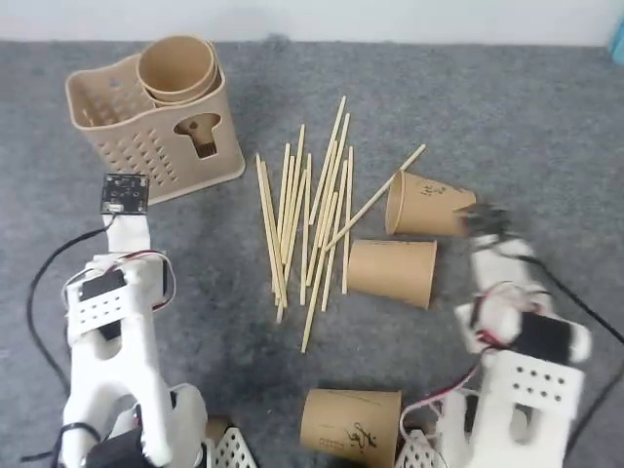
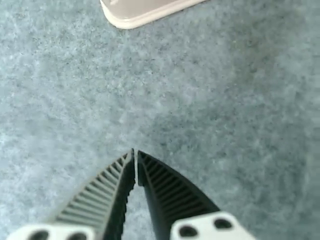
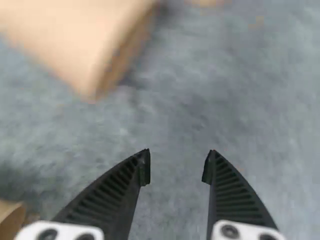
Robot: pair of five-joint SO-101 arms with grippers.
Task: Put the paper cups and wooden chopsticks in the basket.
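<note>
Grey carpet, left fingers together, right fingers apart beside a paper cup

Perhaps two cups inside basket

No word, number or sign can be read anywhere in the scene; the near paper cup, lying on its side at the near edge of the table, carries dark brush-like strokes on its wall, too small to make out as characters; the far right paper cup, also on its side, bears a few small dark marks on its wall close to the open rim, likewise illegible; the black circuit board on the wrist of the left arm shows pale specks that cannot be told as print.
</note>
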